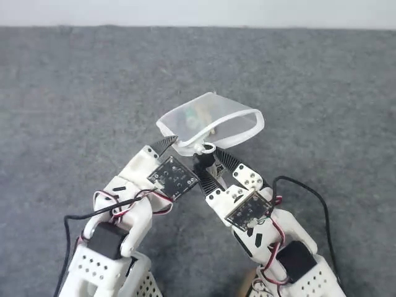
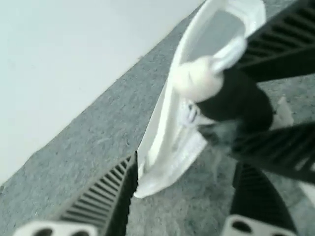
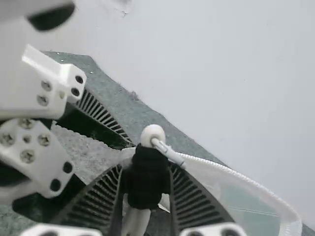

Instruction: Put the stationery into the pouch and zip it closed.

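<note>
Right pincer [image 3: 145, 169] clamped on the black zip pull [image 3: 146, 182]. Left pincer [image 2: 189, 172] spread wide, one finger at the near-left corner of the mesh pouch [image 1: 216, 120]; contact unclear. Pouch hangs above the table with stationery [image 1: 197, 114] inside. Judgement: pinch that corner first, then draw the pull straight along the zip. Grey felt-like table [image 1: 74, 93]; white wall [image 1: 185, 12] on the far side.

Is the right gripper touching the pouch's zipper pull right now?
Touching. The right wrist view shows the fingers of the right gripper pressed against both sides of the black zipper pull.
</note>
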### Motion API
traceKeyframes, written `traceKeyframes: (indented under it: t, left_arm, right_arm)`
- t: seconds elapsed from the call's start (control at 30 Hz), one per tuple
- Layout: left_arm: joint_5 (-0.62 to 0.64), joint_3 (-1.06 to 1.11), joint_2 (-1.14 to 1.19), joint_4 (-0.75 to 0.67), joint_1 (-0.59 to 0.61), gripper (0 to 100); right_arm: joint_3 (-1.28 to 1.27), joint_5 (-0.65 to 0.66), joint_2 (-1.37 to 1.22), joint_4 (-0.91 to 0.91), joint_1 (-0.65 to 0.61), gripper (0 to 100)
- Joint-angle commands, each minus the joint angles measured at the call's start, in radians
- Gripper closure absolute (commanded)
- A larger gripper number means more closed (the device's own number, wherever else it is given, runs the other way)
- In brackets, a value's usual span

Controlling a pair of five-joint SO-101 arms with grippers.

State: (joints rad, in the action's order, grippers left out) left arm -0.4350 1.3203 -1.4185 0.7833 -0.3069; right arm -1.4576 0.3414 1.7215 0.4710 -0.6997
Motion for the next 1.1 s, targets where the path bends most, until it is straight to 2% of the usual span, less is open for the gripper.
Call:
traceKeyframes:
  t: [0.0, 0.27, 0.43, 0.7, 0.87, 1.07]
  left_arm:
    - [0.018, 0.007, -0.018, -0.098, -0.023, 77]
    - [0.018, 0.007, -0.018, -0.114, -0.028, 91]
    - [0.017, 0.027, -0.018, -0.115, -0.094, 99]
    - [0.017, 0.041, -0.018, -0.110, -0.098, 99]
    - [0.017, 0.056, -0.018, -0.110, -0.097, 99]
    - [0.018, 0.056, -0.018, -0.114, -0.034, 99]
  right_arm:
    - [0.032, -0.002, 0.036, -0.005, 0.007, 99.3]
    - [0.032, -0.002, 0.036, -0.005, 0.008, 99.3]
    - [0.032, -0.002, 0.036, -0.005, 0.008, 99.3]
    - [0.029, 0.000, 0.035, -0.038, 0.016, 99.3]
    - [0.037, -0.006, 0.035, -0.048, 0.085, 99.3]
    - [0.031, -0.008, 0.035, -0.102, 0.128, 99.3]
